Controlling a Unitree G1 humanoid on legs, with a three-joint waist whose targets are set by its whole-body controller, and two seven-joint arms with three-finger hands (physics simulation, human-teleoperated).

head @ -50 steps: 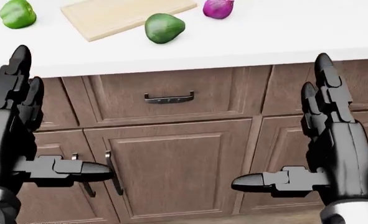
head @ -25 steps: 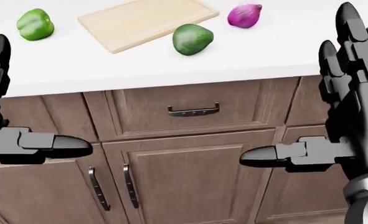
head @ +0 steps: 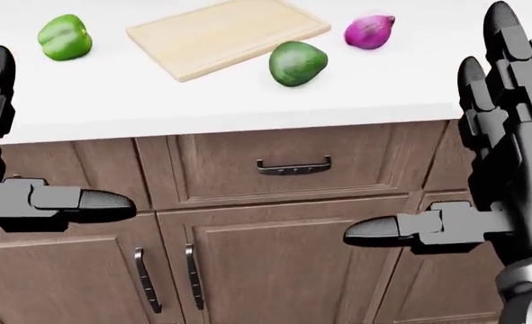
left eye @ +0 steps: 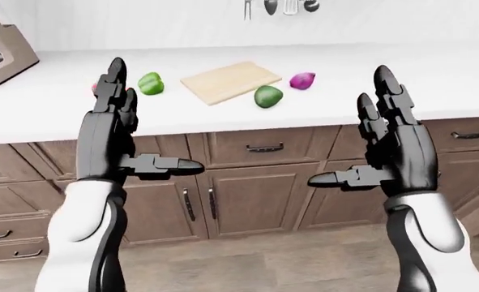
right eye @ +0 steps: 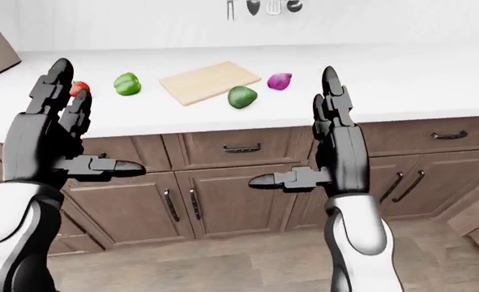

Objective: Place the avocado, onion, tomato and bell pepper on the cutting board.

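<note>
A light wooden cutting board (head: 225, 34) lies on the white counter (head: 247, 98). A green avocado (head: 298, 63) sits just off the board's lower right edge. A purple onion (head: 369, 32) lies to the board's right, and a green bell pepper (head: 64, 37) to its left. A red tomato (right eye: 79, 89) lies left of the pepper, partly hidden behind my left fingers. My left hand (left eye: 146, 121) and right hand (left eye: 349, 125) are raised in front of the cabinets, both open and empty, fingers up and thumbs pointing inward. Both are well short of the vegetables.
Brown cabinet doors and a drawer with a dark handle (head: 293, 166) run under the counter. A grey appliance (left eye: 0, 42) stands on the counter at the left-eye view's top left. Utensils (left eye: 276, 6) hang on the wall. A wooden floor (left eye: 247, 261) is below.
The camera has moved: the counter and its things have shifted down and right in the head view, showing more of the counter. Both hands now sit higher and farther apart in the picture, still open.
</note>
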